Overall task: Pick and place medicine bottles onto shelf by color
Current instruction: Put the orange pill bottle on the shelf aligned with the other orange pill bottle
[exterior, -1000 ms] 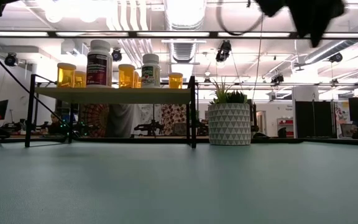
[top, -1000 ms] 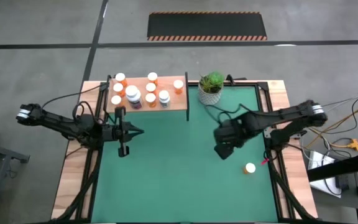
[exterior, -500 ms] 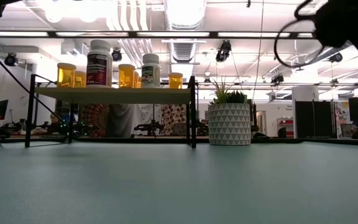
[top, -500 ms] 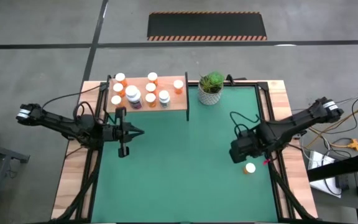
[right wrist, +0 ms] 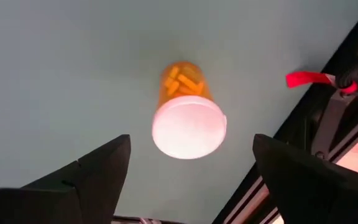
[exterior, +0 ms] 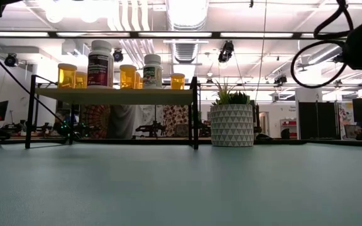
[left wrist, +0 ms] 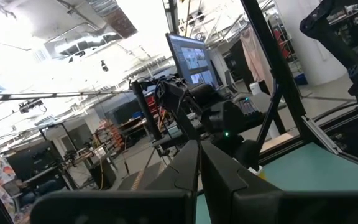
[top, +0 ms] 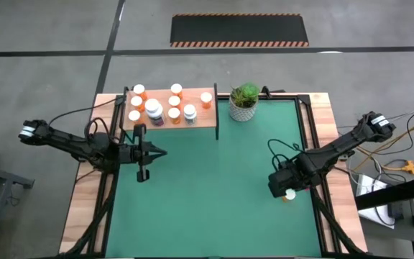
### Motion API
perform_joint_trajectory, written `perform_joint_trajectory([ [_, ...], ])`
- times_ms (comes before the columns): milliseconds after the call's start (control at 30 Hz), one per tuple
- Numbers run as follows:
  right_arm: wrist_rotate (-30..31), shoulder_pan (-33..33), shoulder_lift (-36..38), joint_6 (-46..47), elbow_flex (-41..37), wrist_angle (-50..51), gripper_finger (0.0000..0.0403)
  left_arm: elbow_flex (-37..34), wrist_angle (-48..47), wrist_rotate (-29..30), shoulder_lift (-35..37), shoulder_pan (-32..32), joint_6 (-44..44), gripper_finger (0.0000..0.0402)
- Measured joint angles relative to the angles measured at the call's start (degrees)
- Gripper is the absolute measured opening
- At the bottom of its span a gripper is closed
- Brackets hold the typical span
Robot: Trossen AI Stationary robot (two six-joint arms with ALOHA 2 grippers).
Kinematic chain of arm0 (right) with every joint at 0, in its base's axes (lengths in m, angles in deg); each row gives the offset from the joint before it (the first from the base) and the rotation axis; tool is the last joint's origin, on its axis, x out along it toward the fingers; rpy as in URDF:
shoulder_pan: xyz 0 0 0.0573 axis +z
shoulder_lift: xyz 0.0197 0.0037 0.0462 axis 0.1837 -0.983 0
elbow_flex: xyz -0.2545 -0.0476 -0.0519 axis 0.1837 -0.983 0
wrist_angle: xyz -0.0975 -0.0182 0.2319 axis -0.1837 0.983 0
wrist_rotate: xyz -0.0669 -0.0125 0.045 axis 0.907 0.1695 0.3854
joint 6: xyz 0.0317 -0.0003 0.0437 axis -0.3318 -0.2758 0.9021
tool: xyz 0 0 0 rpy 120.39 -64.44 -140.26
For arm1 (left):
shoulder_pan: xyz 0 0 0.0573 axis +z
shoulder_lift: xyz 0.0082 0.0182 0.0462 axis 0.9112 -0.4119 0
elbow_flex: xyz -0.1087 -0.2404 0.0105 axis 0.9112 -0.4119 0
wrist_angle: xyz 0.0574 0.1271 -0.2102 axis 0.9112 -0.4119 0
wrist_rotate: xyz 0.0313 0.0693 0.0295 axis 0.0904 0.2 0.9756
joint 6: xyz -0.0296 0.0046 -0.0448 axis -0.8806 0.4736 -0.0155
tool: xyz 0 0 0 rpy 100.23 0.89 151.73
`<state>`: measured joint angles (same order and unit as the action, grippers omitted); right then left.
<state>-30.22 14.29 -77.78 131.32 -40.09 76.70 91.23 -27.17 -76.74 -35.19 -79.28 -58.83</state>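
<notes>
My right end effector (right wrist: pixel 188 165), fingers spread wide, hangs directly over the upright white-capped orange pill bottle (right wrist: pixel 188 118), which stands centred between them; left arm far.

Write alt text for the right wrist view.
An orange medicine bottle with a white cap stands on the green table mat, seen from above between the open right gripper fingers. A red tag sits by the mat's dark edge.
</notes>
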Motion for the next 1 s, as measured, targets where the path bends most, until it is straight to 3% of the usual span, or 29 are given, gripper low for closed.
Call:
perform_joint_trajectory([
  [633,1.4,4.0,-0.4,6.6,-6.6,-8.9,0.032,-0.1,-0.5,0.0,0.1,0.0,0.0,0.0],
  [1000,1.8,4.0,-0.5,7.5,-6.6,-9.3,0.0205,-0.1,-0.5,0.0,0.1,0.0,0.0,0.0],
])
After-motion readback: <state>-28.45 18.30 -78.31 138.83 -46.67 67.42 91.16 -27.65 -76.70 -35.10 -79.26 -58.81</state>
